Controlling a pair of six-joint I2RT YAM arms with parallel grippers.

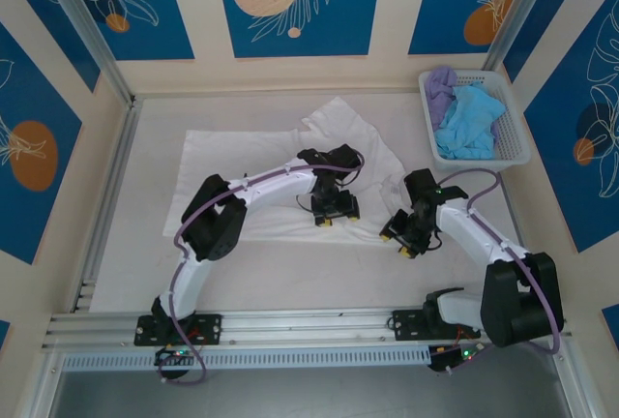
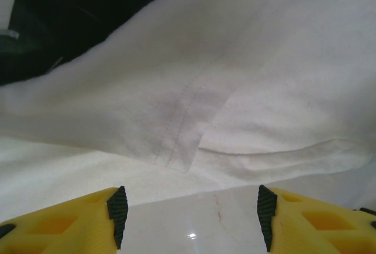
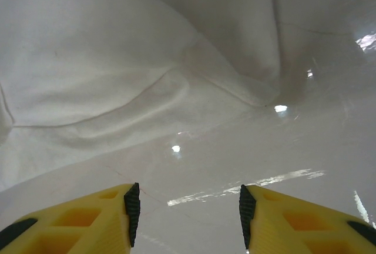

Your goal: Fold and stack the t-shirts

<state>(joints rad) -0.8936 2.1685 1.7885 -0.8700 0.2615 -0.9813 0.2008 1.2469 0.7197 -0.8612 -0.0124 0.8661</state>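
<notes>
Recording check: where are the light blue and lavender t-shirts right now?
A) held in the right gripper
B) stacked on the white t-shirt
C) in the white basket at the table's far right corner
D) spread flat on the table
C: the light blue t-shirt and the lavender t-shirt lie bunched in the white basket, apart from the white t-shirt on the table.

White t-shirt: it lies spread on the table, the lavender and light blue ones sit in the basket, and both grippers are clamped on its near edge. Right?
Not clamped: the wrist views show the left gripper and the right gripper open over bare table, the white t-shirt just ahead. The rest holds.
</notes>
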